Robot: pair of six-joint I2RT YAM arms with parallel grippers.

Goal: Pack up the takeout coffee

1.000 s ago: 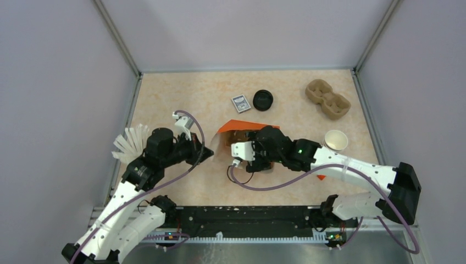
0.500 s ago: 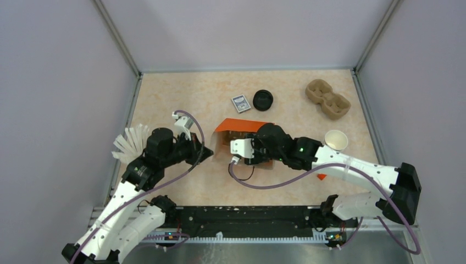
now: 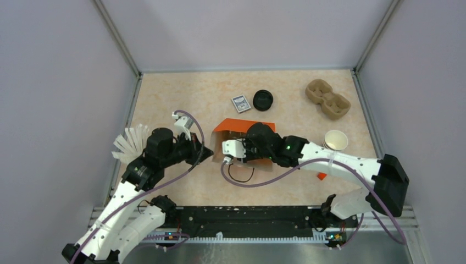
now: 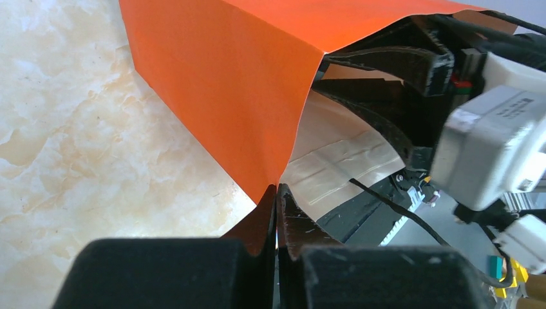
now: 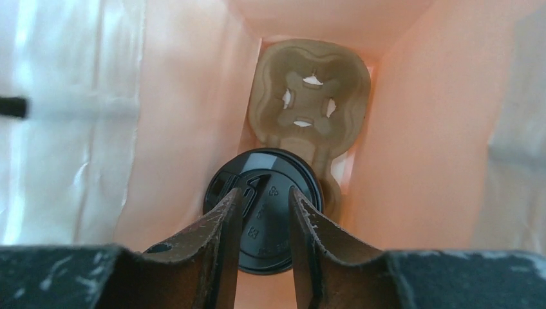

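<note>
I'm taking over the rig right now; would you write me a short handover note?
Left gripper: shut on the bag rim, holding the mouth open.
Right gripper: inside the bag, fingers slightly apart over the lidded cup, apparently holding nothing.
Done: the lidded cup sits in the carrier at the bag's bottom. The carrier's other slot is empty.
Left: probably pull the right arm out, then release the bag. An open cup and a loose lid sit outside the bag; I cannot tell whether they go in.

Takeout coffee (image 5: 264, 222) (in orange bag (image 5: 412, 129)): sides unseen below lid (image 5: 217, 190)
</note>
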